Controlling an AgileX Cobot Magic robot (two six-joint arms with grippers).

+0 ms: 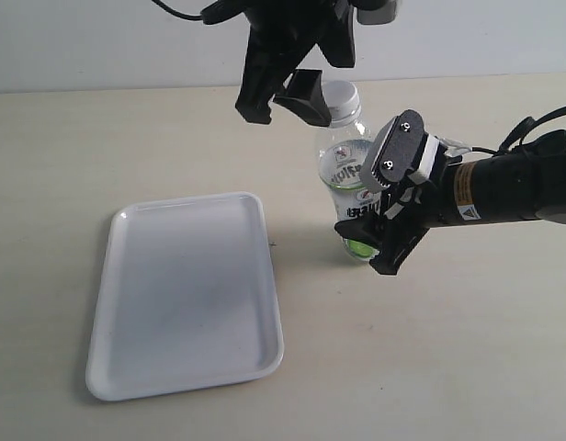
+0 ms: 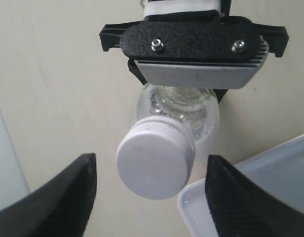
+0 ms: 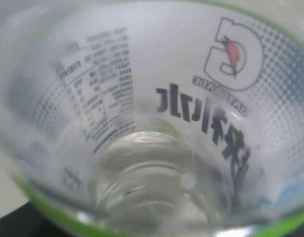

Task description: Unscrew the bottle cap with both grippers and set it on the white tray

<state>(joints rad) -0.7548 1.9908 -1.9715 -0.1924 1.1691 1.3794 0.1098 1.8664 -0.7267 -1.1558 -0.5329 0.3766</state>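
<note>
Your small round white ribbed plastic screw cap (image 2: 154, 163) sits on the neck of the clear plastic drink bottle (image 1: 345, 156) with the white-and-green label. The bottle stands upright on the pale table (image 1: 467, 367), near a long edge of the flat glossy white plastic tray (image 1: 186, 303).

Your right gripper (image 1: 386, 197) (the one with the grey screwed plate) comes in from the side, and its fingers look closed on the bottle's labelled body. Its own camera shows little but label, so judge that hold from the exterior view. Your all-dark left gripper (image 1: 285, 106) hangs over the cap with its fingers (image 2: 58, 202) spread wide, one on each side and neither touching. I cannot tell whether the tips are level with the ribbed side yet.

The step in hand, as I read it, is closing on the cap. From here, watch for this:

- If you close off-centre, one finger lands first and shoves the neck sideways against the right gripper's hold.
- The bottle is probably thin and slick, so it may spin inside the right fingers as you twist, and then the cap never loosens.
- If you pinch only the cap's top edge, the fingers may slip off it.
- The right gripper's grey plate sits close below the neck (a deep descent could knock it).
- Once free, the cap could drop and roll off the table.
</note>
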